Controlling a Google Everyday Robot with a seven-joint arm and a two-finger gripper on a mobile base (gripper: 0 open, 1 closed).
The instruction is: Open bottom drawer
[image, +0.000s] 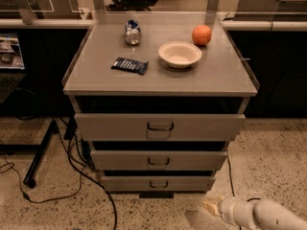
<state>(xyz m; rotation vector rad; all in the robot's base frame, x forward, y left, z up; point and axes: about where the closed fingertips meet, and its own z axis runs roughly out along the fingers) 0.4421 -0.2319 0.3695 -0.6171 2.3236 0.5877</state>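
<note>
The bottom drawer point(158, 183) is the narrowest grey front of three, low in the cabinet, with a small dark loop handle point(158, 184). It looks closed, its front standing behind the fronts above. My gripper point(211, 206) is at the lower right on a white arm, just above the floor. It sits right of and below the bottom drawer's right corner, pointing left, apart from the drawer.
The middle drawer point(158, 160) and the widest top drawer point(159, 126) sit above. On the cabinet top point(201, 78) are a white bowl point(180, 54), an orange point(202, 34), a can point(132, 32) and a dark snack packet point(129, 65). Cables point(72, 166) and a black stand leg point(41, 152) lie at the left.
</note>
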